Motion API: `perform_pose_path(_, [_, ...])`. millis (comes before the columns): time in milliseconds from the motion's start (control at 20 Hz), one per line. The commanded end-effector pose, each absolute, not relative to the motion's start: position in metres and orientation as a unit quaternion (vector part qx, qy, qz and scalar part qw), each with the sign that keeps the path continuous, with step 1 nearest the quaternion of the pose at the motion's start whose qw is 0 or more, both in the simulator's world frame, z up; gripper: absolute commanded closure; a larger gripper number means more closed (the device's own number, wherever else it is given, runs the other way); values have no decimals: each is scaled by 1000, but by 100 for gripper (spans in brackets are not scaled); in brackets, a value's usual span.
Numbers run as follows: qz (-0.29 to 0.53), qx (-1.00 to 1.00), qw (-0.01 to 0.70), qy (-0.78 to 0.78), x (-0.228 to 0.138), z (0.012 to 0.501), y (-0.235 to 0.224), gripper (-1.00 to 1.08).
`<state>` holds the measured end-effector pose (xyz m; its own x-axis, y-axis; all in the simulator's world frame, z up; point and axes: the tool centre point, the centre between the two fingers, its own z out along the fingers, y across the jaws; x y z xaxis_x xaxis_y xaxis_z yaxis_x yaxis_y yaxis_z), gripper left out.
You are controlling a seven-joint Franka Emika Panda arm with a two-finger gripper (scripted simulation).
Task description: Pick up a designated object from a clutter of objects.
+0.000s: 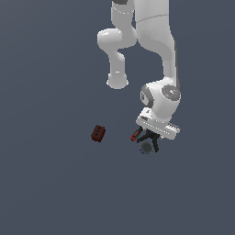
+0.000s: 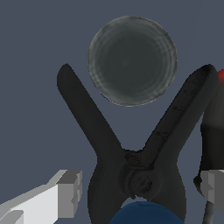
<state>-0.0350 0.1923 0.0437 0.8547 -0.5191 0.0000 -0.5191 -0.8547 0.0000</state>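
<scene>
The black V-shaped thing [image 2: 140, 170] fills the wrist view, its two thick arms spread wide and a separate blue round thing [image 2: 146, 214] at the pivot end. In the exterior view it [image 1: 155, 143] lies right under my hand. My gripper [image 2: 140, 183] is open, with one finger [image 2: 65, 192] on each side of the V's pivot, close to it but not closed on it. It also shows in the exterior view [image 1: 149, 139]. The grey round disc [image 2: 132, 61] lies between the V's arm tips. The red-handled screwdriver [image 2: 213, 131] lies beside one arm, next to my other finger.
The dark red block [image 1: 98, 133] lies apart, toward the exterior view's left of the gripper. The disc [image 1: 146, 148] and the screwdriver [image 1: 136, 134] crowd close around the gripper. The arm's base [image 1: 117, 81] stands behind on the grey floor.
</scene>
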Motion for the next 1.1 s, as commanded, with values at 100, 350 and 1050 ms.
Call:
perform_pose_path(100, [0,963,0,-270,-35,26,192,-92])
perform_pose_path(350, [0,963,0,-270,-35,19,193,-92])
perform_pose_path(1050, [10,962,-5,-274,-25,31,190,108])
